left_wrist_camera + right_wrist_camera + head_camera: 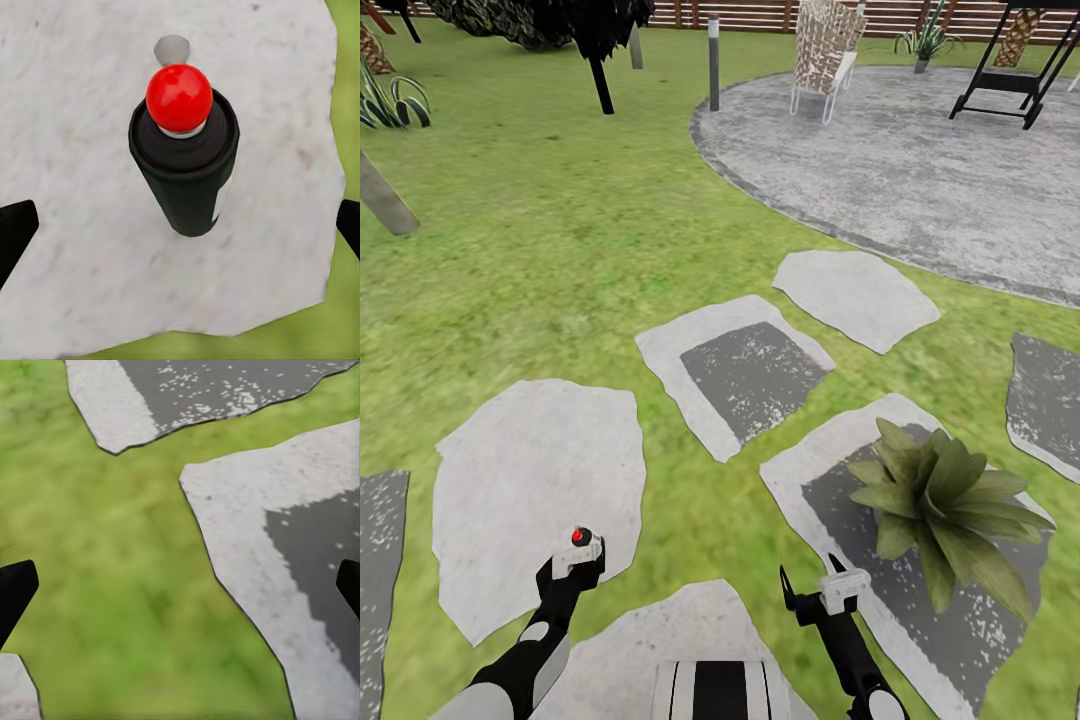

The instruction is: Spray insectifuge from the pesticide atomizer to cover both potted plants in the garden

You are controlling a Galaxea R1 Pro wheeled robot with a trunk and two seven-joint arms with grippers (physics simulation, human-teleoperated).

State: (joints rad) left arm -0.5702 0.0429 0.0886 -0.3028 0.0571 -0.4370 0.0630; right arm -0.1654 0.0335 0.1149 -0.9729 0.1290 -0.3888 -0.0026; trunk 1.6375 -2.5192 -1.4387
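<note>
Head view is showing the garden lawn (560, 230) spreading around a round grey paved patio (920, 180), with a wooden fence (760, 12) running along the far edge. Grey stepping slabs (535, 490) are lying across the grass in front of the robot. One potted plant (945, 510), a low rosette of broad green leaves, is sitting on the slab just right of the right gripper (812, 585). The pesticide atomizer (184, 150), a dark cylinder with a red round top, is standing upright on a pale slab directly beneath the left gripper (572, 562). Both grippers are standing wide open and are holding nothing, the atomizer lying between the left gripper's spread fingertips (15, 232) without contact.
</note>
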